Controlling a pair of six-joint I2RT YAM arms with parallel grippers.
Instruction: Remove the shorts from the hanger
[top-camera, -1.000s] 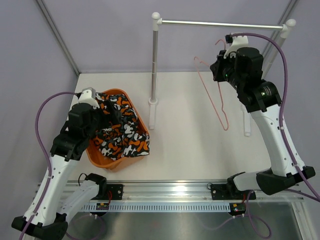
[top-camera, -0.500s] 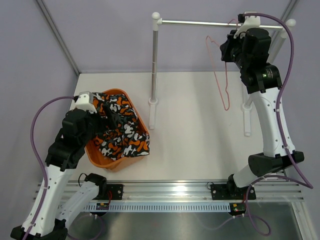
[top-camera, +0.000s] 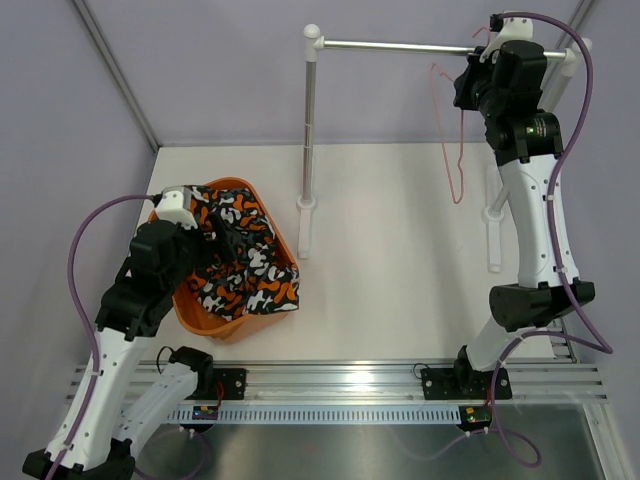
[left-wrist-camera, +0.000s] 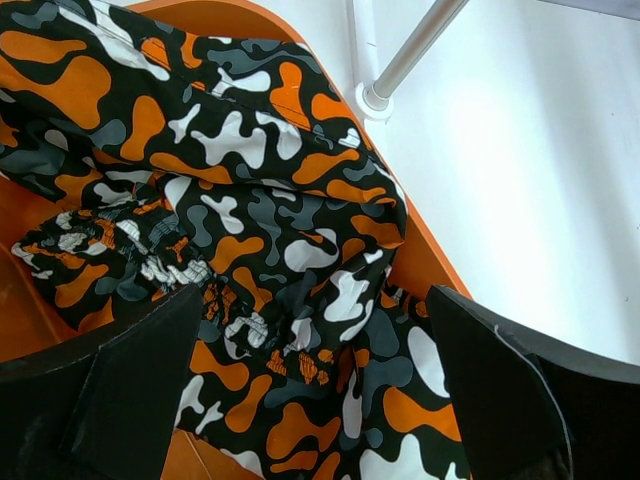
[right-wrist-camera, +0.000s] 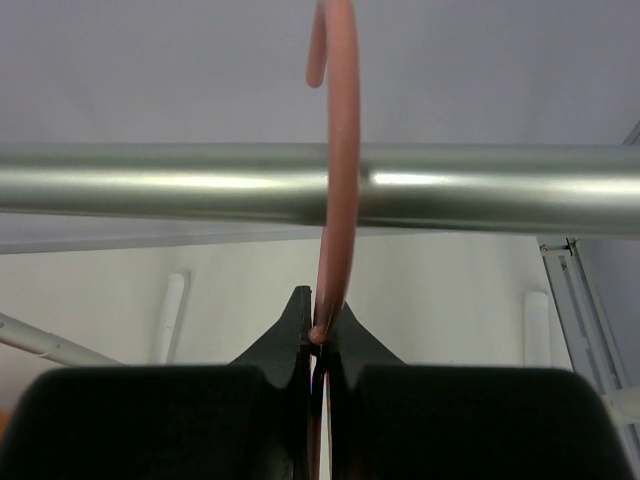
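Shorts (top-camera: 243, 262) lie in the basket (top-camera: 195, 312) by the left edge, off the hanger (right-wrist-camera: 341, 100); left gripper (left-wrist-camera: 315, 330) hovers over them, fingers spread. Right gripper (right-wrist-camera: 318, 335) pinches the hanger's neck at the rail (top-camera: 400, 45), far right corner. Likely 1 move remains: settle it there, let go

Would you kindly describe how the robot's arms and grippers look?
The left arm and right arm have white links with black joint housings, each trailed by a purple cable. The left gripper and right gripper have matte black fingers.
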